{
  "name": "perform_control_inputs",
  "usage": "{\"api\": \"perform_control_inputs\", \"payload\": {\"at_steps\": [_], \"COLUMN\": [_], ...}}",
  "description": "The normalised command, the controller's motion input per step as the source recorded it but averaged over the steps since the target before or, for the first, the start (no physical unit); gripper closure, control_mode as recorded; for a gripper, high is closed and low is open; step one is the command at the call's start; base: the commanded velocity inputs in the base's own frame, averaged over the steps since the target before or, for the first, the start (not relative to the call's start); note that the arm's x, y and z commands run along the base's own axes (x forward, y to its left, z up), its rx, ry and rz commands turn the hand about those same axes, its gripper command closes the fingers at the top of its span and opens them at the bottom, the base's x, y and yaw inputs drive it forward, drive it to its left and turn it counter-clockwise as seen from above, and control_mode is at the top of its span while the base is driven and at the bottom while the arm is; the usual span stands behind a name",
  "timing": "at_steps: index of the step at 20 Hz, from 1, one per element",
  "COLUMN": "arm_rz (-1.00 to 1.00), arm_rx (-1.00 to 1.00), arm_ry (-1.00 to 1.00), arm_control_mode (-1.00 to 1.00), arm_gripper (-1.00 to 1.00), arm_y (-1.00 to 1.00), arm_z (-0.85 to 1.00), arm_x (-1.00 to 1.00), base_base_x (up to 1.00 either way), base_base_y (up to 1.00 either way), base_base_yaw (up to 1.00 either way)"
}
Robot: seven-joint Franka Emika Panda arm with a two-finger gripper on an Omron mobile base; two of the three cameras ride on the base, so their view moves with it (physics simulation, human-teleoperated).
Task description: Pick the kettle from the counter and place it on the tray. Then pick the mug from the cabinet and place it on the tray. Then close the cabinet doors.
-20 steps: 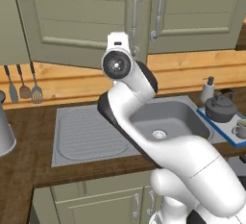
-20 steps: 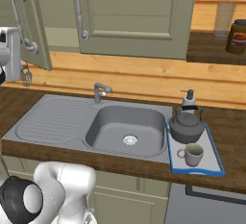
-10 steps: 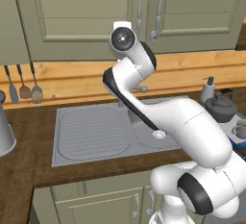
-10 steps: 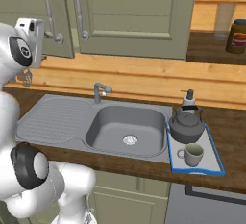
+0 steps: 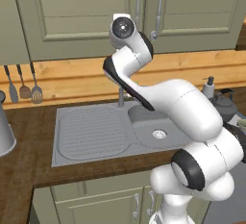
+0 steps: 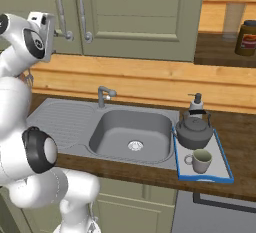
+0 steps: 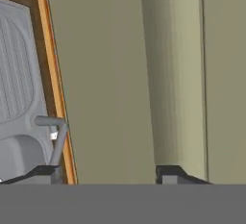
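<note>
Now kettle [image 6: 194, 132] and mug [image 6: 200, 160] sit on tray [image 6: 223, 163].

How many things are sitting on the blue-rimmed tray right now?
2. On the tray the kettle stands at the far end by the wall, and the mug sits in front of it near the counter edge. The pump bottle stands behind the tray, not on it.

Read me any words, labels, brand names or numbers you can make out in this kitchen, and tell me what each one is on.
No readable text anywhere.
Dark jar on the upper right wall shelf: it has an orange-red label, too small and blurred to read.
White pump bottle behind the kettle: no print that can be made out.
Mug, tray, cabinet doors: plain, no markings.
</note>
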Motion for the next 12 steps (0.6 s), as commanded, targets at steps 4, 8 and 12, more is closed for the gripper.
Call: {"api": "perform_control_inputs", "payload": {"at_steps": [4,8,12], "arm_rz": [0.08,0.04,0.00], "arm_rx": [0.00,0.00,0.00], "arm_ry": [0.00,0.01,0.01], "arm_control_mode": [-1.00,-1.00,-1.00], "arm_gripper": [-1.00,-1.00,-1.00], "arm_y": [-0.06,-0.04,-0.01], "arm_z": [-0.18,-0.15,-0.01], "arm_x": [0.38,0.06,0.00], "base_base_x": [0.00,0.00,0.00], "base_base_y": [0.00,0.00,0.00], "base_base_yaw": [0.00,0.00,0.00]}}
